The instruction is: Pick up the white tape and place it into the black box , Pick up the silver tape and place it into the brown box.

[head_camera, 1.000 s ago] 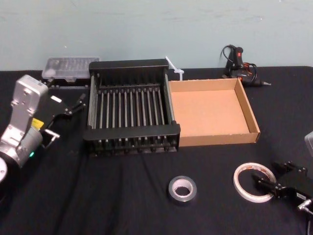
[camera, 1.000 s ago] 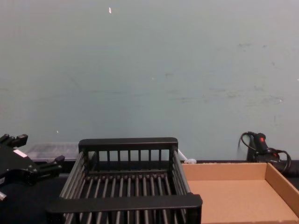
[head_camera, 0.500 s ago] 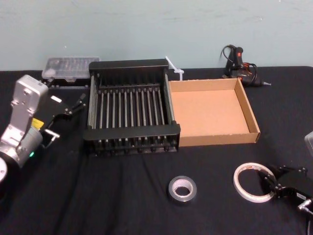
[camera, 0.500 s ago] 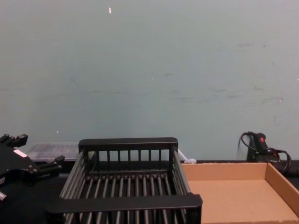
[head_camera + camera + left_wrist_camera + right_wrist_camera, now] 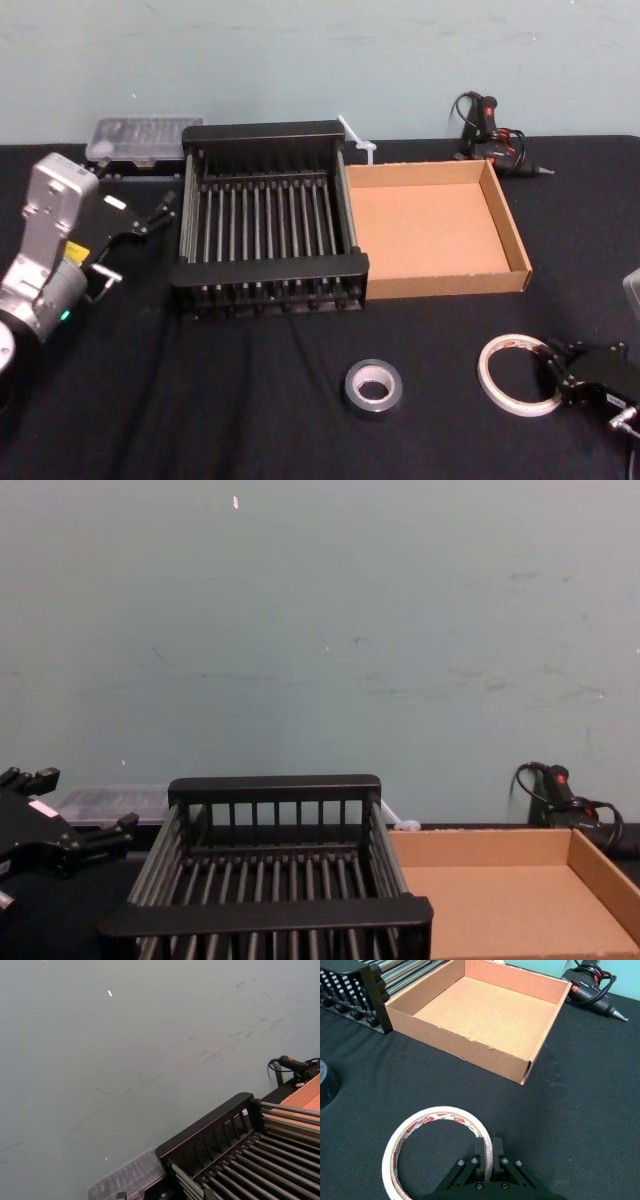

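The right gripper [image 5: 557, 373] is in front of the black box [image 5: 270, 268] and far off to its right, low over the black table [image 5: 250, 400]. It is closed on the white tape [image 5: 488, 380]: in the right wrist view its 2 fingers [image 5: 498, 1149] pinch the roll's thin wall, 1 inside the ring and 1 outside. The roll lies flat on the table.

The silver tape [image 5: 352, 386] also lies flat, in front of the black box's right corner and well apart from the white roll.

The brown box [image 5: 450, 284] sits against the black box's right side. Both boxes hold nothing.

The left gripper [image 5: 135, 240] hangs just left of the black box, its 2 fingers spread apart and holding nothing.

A clear plastic case [image 5: 135, 140] lies behind the black box's left corner.
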Available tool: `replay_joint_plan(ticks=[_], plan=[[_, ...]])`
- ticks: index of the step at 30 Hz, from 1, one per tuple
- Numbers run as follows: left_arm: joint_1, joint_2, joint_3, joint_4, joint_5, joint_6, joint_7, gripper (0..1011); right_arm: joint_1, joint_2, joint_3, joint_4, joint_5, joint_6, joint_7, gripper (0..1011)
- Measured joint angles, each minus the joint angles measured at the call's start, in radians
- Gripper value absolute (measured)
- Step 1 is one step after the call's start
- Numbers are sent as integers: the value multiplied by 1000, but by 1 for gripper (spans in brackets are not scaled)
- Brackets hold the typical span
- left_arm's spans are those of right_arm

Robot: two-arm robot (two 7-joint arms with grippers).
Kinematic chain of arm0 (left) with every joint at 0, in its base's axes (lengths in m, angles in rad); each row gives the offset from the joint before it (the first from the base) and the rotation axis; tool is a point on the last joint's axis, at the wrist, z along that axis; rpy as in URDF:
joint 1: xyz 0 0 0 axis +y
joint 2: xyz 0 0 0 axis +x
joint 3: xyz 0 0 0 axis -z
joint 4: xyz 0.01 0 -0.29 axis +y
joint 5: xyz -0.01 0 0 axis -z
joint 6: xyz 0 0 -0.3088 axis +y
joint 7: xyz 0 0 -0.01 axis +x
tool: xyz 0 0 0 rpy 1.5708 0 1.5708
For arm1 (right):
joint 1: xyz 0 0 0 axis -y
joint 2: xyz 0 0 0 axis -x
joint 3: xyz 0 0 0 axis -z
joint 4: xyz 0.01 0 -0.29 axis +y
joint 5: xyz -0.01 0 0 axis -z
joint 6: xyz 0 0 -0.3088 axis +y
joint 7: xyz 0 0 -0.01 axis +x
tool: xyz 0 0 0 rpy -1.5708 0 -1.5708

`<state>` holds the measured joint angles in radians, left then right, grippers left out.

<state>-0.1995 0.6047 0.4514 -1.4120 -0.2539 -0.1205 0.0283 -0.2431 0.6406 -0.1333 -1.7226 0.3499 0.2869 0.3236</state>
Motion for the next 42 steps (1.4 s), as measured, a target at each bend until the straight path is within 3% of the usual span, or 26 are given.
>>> replay_joint_plan(ticks=[12, 25, 42], plan=[[0, 0, 0, 0, 0, 0, 0, 1001, -14, -3, 15, -13, -11, -24, 5, 96], [0, 0, 0, 0, 0, 0, 0, 1001, -20, -16, 59, -70, 30, -24, 17, 96], [0, 0, 0, 0, 0, 0, 0, 1001, 109, -56, 18, -26, 18, -30, 2, 96]])
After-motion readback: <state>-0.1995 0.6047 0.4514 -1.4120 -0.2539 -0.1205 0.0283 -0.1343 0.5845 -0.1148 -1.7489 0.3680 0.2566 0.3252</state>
